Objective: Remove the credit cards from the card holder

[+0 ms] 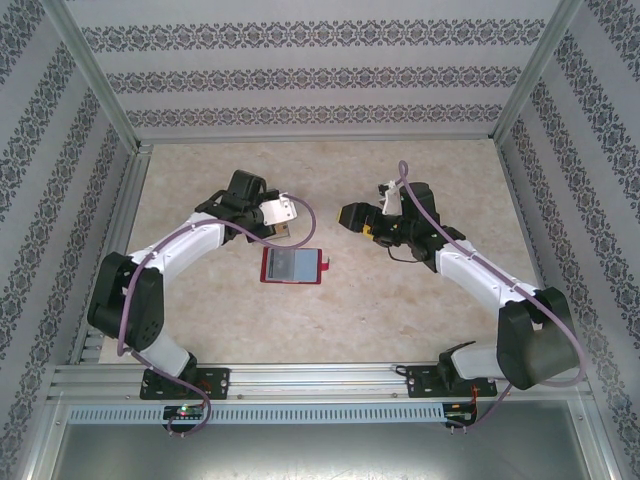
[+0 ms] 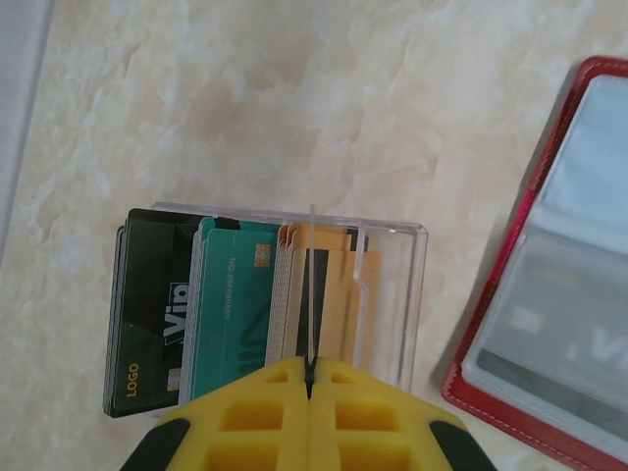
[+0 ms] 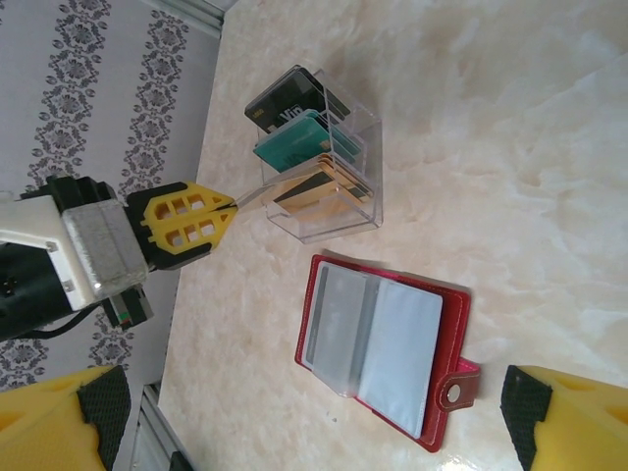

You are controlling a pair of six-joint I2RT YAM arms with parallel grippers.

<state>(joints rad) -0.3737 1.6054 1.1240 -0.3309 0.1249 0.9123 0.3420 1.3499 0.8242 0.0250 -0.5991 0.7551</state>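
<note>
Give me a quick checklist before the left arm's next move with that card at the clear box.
1. Left gripper shut on the held card: ok.
2. Held card's edge inside the clear box, among the tan cards: ok.
3. Held card seated on the box bottom: cannot tell.
4. Card holder lying open on the table: ok.
5. Holder emptied: not ok, a sleeved card shows inside.
6. Right gripper open, apart from the holder: ok.

Red card holder open, marble table
</note>
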